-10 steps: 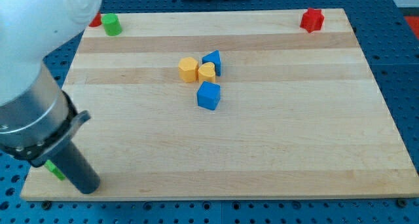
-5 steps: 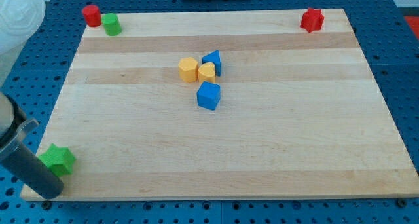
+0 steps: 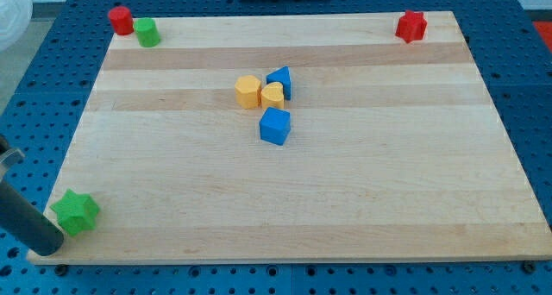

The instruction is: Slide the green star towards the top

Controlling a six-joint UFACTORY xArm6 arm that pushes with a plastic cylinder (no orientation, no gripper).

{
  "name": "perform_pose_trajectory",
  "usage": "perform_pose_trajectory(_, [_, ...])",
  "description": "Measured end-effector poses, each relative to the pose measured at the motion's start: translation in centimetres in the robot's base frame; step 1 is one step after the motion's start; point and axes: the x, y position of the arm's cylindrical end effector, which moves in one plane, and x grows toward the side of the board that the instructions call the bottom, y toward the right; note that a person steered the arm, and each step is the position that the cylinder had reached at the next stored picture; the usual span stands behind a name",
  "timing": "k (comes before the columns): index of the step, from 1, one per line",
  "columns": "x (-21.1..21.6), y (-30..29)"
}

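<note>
The green star (image 3: 75,212) lies at the board's bottom left corner. My tip (image 3: 49,247) is at the very corner edge, just below and to the left of the star, close to it; I cannot tell if it touches. The dark rod runs up and off the view's left edge.
A red cylinder (image 3: 120,20) and a green cylinder (image 3: 147,32) stand at the top left. A red star (image 3: 411,26) sits at the top right. Mid-board cluster: yellow hexagon (image 3: 247,91), yellow heart (image 3: 272,96), blue triangle block (image 3: 280,80), blue block (image 3: 275,126). The wooden board (image 3: 388,174) lies on blue pegboard.
The rod and arm have moved left, uncovering the green star and the red cylinder. The tip has shifted left to the board's corner. The star looks unmoved over the last half second.
</note>
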Motion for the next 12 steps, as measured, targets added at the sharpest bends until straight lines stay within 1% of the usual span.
perform_pose_trajectory(5, [-1.7,0.9])
perform_pose_trajectory(9, [-2.7,4.6])
perform_pose_trajectory(12, [-5.7,5.5])
